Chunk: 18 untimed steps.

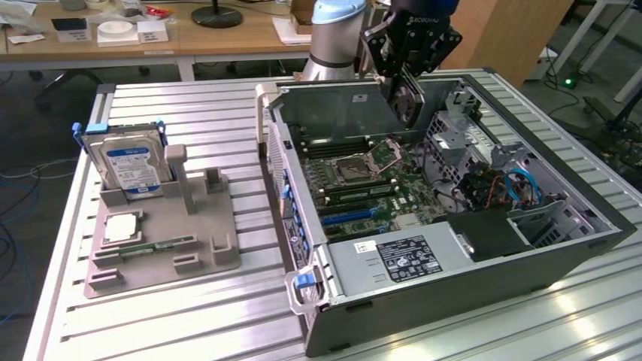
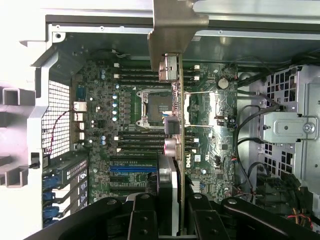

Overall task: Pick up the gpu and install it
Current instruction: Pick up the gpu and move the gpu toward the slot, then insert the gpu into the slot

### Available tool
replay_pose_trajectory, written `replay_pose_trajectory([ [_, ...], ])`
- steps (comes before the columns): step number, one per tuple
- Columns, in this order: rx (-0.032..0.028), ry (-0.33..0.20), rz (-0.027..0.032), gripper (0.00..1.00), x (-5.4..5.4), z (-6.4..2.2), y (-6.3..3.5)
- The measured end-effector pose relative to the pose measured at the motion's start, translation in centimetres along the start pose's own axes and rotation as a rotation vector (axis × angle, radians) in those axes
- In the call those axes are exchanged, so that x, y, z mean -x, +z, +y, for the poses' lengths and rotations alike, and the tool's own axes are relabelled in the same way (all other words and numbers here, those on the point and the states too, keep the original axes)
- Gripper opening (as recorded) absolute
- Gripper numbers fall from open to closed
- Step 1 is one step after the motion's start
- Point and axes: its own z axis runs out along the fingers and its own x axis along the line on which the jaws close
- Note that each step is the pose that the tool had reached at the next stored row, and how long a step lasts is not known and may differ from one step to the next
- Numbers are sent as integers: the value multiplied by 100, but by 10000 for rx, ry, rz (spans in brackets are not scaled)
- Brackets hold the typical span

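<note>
My gripper [image 1: 407,74] hangs over the open computer case [image 1: 561,244] and is shut on the gpu [image 1: 405,99], a dark flat card held on edge with its length running level above the motherboard [image 1: 366,184]. In the wrist view the gpu [image 2: 176,130] runs edge-on between the black fingers [image 2: 144,216], and its silver end bracket [image 2: 175,25] is at the far end. It floats above the CPU socket [image 2: 152,106]. The blue slot [image 2: 131,169] lies off to one side of the card, apart from it.
A grey holder tray [image 1: 216,259] on the exterior view's left carries the silver hard drive [image 1: 128,162], a green memory stick [image 1: 155,246] and a CPU [image 1: 119,228]. Inside the case are the power supply [image 1: 401,259], loose cables [image 1: 500,188] and a drive cage [image 2: 290,127].
</note>
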Motion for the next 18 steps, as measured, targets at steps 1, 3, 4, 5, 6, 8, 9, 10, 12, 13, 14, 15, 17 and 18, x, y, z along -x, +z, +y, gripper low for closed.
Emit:
replay_pose_trajectory([
  [1, 0, 0, 0, 28, 0, 0, 0],
  [3, 0, 1, -1, 28, 0, 0, 0],
  [4, 1, 0, 0, 28, 0, 0, 0],
  [5, 0, 0, 0, 28, 0, 0, 0],
  [6, 0, 0, -1, 28, 0, 0, 0],
  [8, 0, 0, -1, 28, 0, 0, 0],
  [9, 0, -3, 0, 28, 0, 0, 0],
  [10, 1, -11, 0, 28, 0, 0, 0],
  [12, 2, -58, 2, 28, 0, 0, 1],
  [13, 3, -108, 4, 28, 0, -1, 1],
  [14, 4, -167, 6, 28, 0, -1, 1],
  [15, 5, -228, 9, 28, 0, -2, 0],
  [17, 7, -389, 17, 28, 0, -2, 0],
  [18, 8, -497, 22, 28, 0, -2, 0],
])
